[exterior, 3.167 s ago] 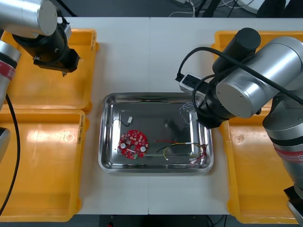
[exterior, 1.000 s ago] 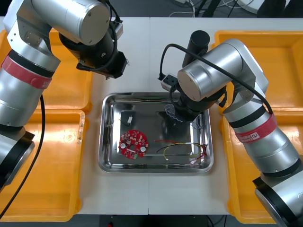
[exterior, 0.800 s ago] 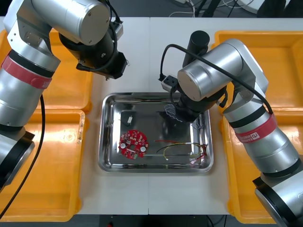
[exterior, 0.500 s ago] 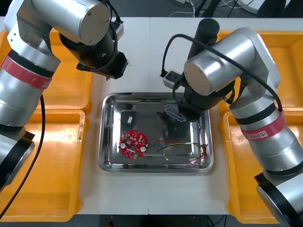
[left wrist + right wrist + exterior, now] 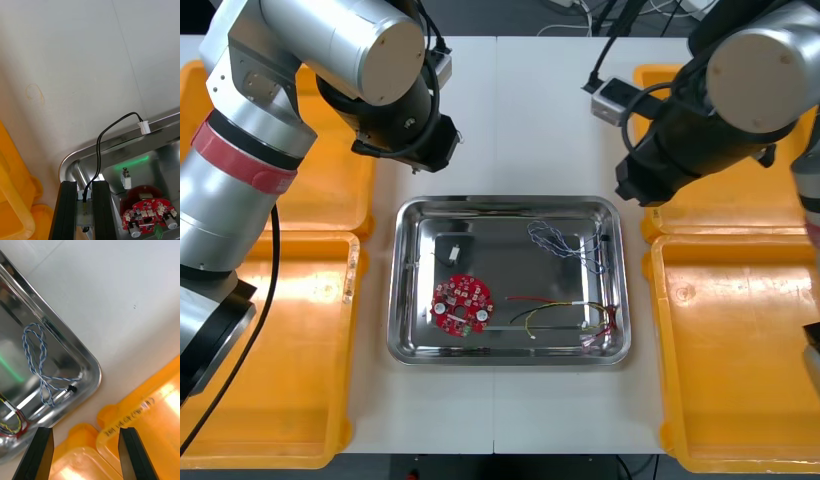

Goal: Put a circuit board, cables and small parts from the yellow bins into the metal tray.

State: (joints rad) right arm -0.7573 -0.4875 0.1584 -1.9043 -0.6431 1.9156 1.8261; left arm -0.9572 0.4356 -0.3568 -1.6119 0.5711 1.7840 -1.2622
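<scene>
Here, left gripper (image 5: 84, 183) clamped on black cable (image 5: 108, 129) just outside metal tray (image 5: 505, 200) far-left corner; right gripper (image 5: 86, 435) spread, empty, off far-right corner

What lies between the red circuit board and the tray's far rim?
One small metal part, on the tray floor beyond the circuit board; front view shows it.

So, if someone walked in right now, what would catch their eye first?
Probably the left gripper, shut on a black cable whose white plug dangles by the far left corner of the metal tray. Next, the red circuit board and the twisted blue and white cable lying in that shiny tray, while the right gripper hangs open between it and the right-hand yellow bins.
</scene>
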